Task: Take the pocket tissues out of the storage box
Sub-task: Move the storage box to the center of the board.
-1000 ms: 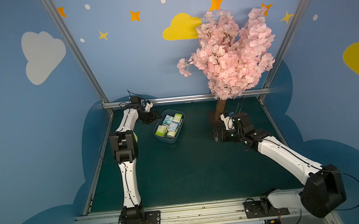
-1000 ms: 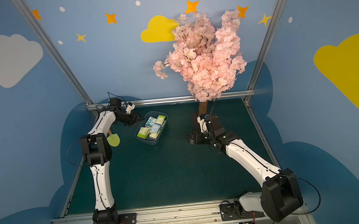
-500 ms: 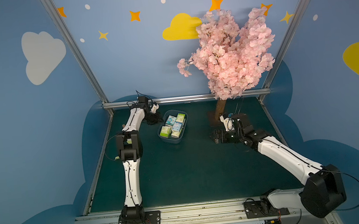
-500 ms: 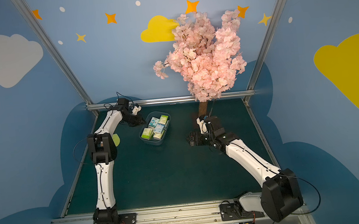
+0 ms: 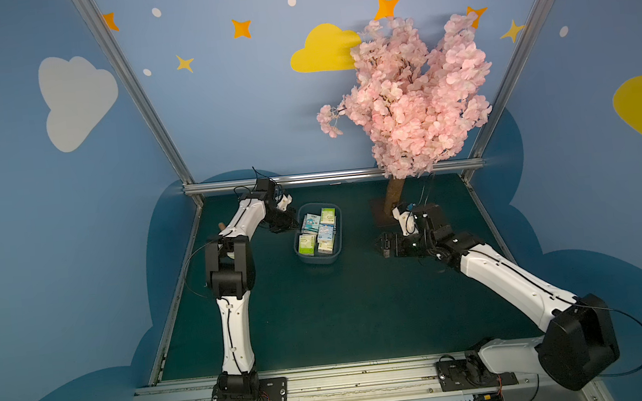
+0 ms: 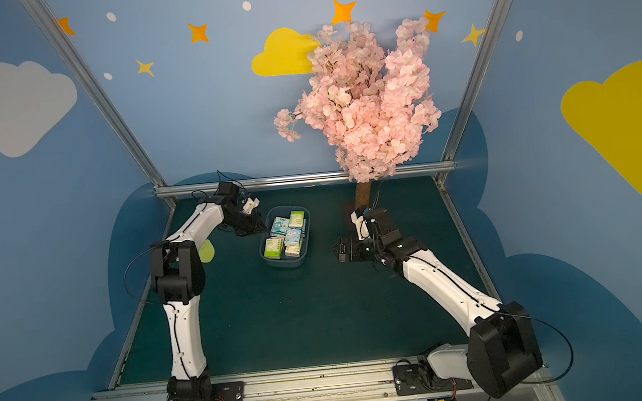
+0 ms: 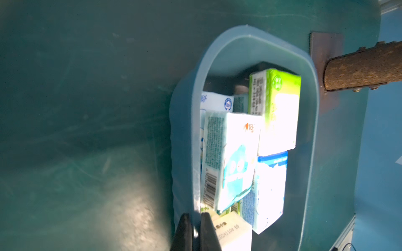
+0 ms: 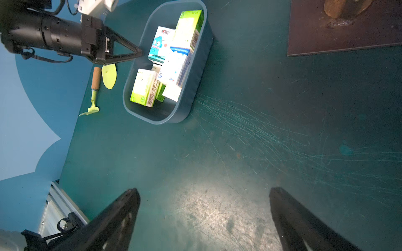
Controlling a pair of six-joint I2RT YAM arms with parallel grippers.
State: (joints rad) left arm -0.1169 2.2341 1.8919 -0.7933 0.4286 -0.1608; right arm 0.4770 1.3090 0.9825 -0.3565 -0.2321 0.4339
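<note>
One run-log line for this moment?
left pincer: shut on storage box rim | right pincer: open, empty, over table | pocket tissues: inside storage box

Desk [image 5: 322,314]: dk-green mat w/ many fine pale scratches; rt wrist view shows a dull worn patch too. Toward the back, left of centre in both top views, the slate-blue storage box [image 5: 319,258] sits flat on it. Brown square base plate [image 5: 377,214] w/ tree trunk on it lies well apart on the box's right, nr the back rail. Box's other side, nr desk's left edge: green rake [image 8: 94,93] w/ wooden handle and a lime trowel blade [image 8: 109,76] just beside it. Both lie flat, apart from box.
</note>
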